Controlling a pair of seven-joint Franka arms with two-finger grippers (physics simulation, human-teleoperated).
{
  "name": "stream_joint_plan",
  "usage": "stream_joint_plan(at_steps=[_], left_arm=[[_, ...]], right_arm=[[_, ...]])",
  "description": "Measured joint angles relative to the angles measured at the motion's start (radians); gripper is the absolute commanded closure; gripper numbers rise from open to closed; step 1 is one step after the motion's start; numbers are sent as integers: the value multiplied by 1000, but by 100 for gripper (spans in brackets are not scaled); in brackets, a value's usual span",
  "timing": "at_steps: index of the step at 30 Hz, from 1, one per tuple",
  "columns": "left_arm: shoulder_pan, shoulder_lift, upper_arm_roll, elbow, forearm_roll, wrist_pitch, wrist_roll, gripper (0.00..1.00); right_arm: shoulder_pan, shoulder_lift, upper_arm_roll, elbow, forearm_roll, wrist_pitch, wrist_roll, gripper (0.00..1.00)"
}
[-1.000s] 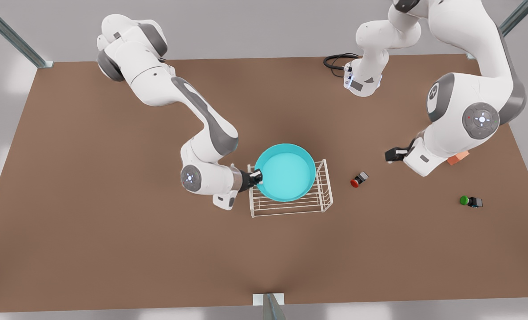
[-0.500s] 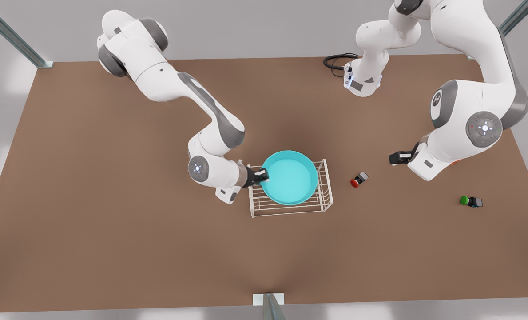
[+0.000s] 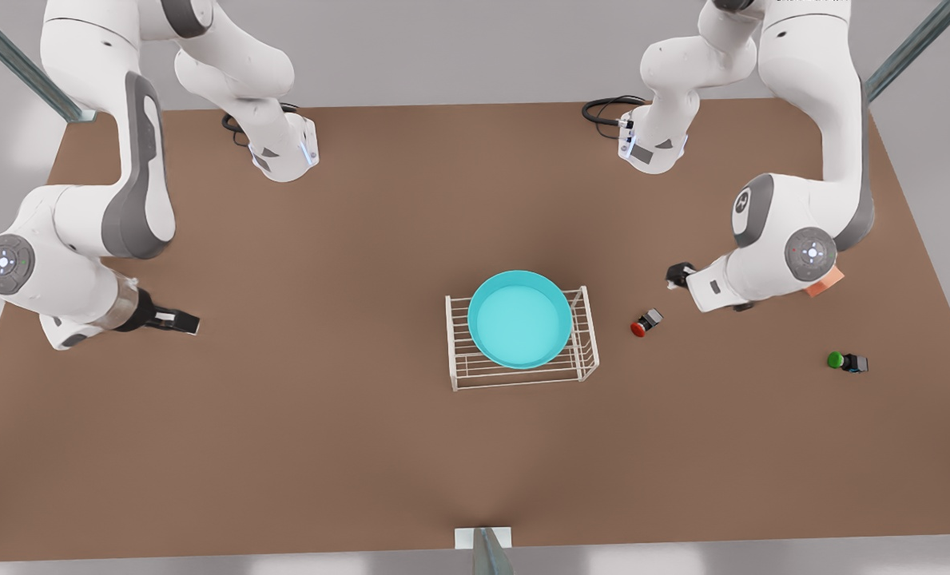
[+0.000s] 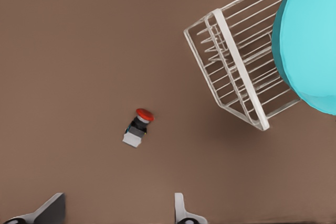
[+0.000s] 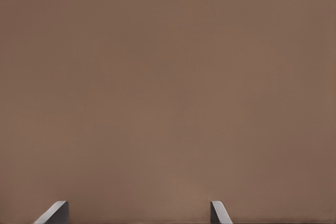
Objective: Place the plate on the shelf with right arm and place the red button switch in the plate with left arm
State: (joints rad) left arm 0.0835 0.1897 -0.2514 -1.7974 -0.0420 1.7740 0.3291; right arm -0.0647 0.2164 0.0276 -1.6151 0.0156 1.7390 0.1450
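A: Since half a second ago, the right arm has let go of the plate and swung away; its right gripper [image 3: 172, 321] now hangs at the front view's far left, over bare table [image 3: 323, 447], fingers spread and holding nothing.

B: And the plate [image 3: 520, 319]?

A: Centre of the frame, sitting flat on the shelf [image 3: 459, 375], its rim covering most of the grid. That half of the task looks done.

B: Further right?

A: Just right of the shelf lies the switch [image 3: 645, 322], on its side on the table, red cap pointing toward the lower left. Up and right of it hovers the left gripper [image 3: 677, 276], near but not touching. In the left wrist view its fingers [image 4: 181, 211] stand wide apart, empty, with the switch [image 4: 138, 127] ahead of them.

B: How will it handle?

A: Tiny, light and stiff, I'd judge. The round cap could slip or roll, so pinch the boxy body across its flat sides. A glancing touch would probably knock it away.

B: Anything else right of that?

A: An orange cube [image 3: 824, 282] partly behind the arm, and a green switch [image 3: 847, 362] at the lower right, both well apart from the red one.
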Motion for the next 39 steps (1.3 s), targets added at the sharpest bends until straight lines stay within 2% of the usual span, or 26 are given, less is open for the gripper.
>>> stream_joint_plan(at_steps=[8, 12, 17, 26, 32, 39], left_arm=[[-102, 167, -12, -30, 88, 188, 286, 0], [-10, 97, -7, -295, 101, 347, 383, 0], [30, 119, -5, -431, 75, 571, 478, 0], [36, 165, -1, -440, 62, 836, 551, 0], [30, 141, -3, -519, 63, 893, 546, 0], [32, 178, -2, -525, 62, 919, 533, 0]], right_arm=[[5, 14, 2, 1, -8, 0, -36, 0], [5, 15, 2, 1, -9, 3, -49, 0], [5, 15, 2, 1, -8, 7, -62, 0], [6, 22, 2, 2, -8, 10, -78, 0], [6, 22, 2, 2, -9, 11, -85, 0], [6, 24, 2, 2, -9, 12, -90, 0]])
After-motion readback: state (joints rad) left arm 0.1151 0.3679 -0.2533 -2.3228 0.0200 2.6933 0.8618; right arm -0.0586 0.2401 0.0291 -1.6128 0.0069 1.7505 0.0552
